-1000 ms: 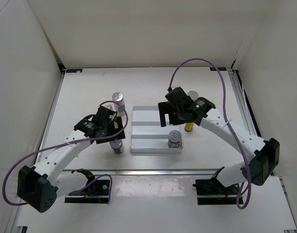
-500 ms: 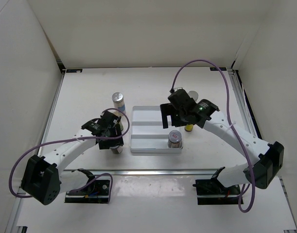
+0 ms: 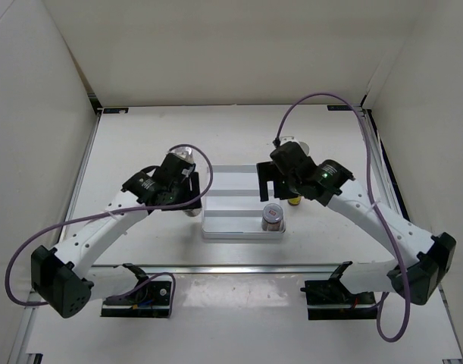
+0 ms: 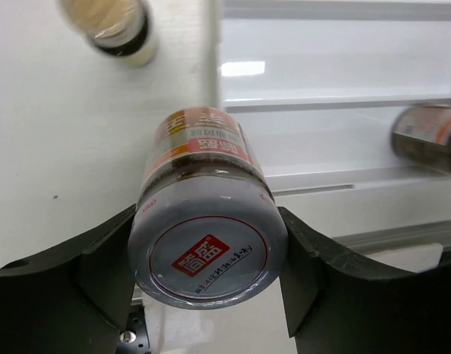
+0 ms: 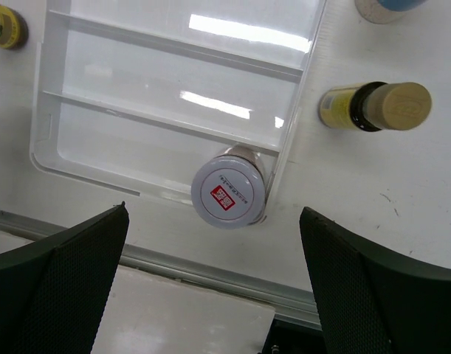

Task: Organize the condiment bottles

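From above, my left jaws hang at the left rim of the white tray (image 3: 235,220), my right jaws over its right side; one silver-lidded jar (image 3: 272,216) stands in its nearest compartment. At my left wrist, the jaws are clenched on the second jar (image 4: 208,254), flanking its smooth round metal lid and glass shoulder, just beside the tray's glossy plastic wall; a yellow bottle (image 4: 114,26) waits beyond on the table (image 4: 63,147). I judge it best to carry this jar upright over the rim and seat it beside its twin before letting go. At my right wrist, the jaws are spread, grasping nothing, above the seated jar; another yellow bottle (image 5: 373,105) sits just outside the tray.
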Action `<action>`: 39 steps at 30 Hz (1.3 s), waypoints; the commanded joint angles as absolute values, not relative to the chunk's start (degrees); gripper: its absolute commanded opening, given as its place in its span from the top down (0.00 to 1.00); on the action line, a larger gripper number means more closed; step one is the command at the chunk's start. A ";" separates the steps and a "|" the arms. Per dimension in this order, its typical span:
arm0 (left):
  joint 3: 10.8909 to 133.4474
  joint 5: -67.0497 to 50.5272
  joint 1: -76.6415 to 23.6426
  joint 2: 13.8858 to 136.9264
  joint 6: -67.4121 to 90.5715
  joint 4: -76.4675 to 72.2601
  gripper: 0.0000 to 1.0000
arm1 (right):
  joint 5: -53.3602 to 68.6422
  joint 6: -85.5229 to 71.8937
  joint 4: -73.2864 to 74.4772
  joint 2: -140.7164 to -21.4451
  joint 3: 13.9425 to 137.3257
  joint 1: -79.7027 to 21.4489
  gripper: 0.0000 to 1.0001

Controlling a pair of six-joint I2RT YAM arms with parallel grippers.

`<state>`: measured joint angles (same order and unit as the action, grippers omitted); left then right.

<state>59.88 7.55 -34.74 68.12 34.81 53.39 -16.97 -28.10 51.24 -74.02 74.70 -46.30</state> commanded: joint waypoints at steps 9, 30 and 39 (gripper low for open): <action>63.37 6.33 -44.74 76.27 30.85 43.87 0.52 | -22.14 -28.30 52.65 -66.98 72.33 -45.53 0.00; 60.64 2.81 -45.79 85.87 31.38 38.76 0.23 | -22.15 -28.92 53.70 -64.60 68.64 -45.53 0.00; 71.25 7.46 -46.85 81.39 28.83 44.20 0.00 | -24.78 -29.44 53.09 -64.60 67.32 -45.53 0.00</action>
<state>63.57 4.60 -46.09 86.96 30.52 43.31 -21.96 -28.58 53.74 -65.47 68.16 -45.65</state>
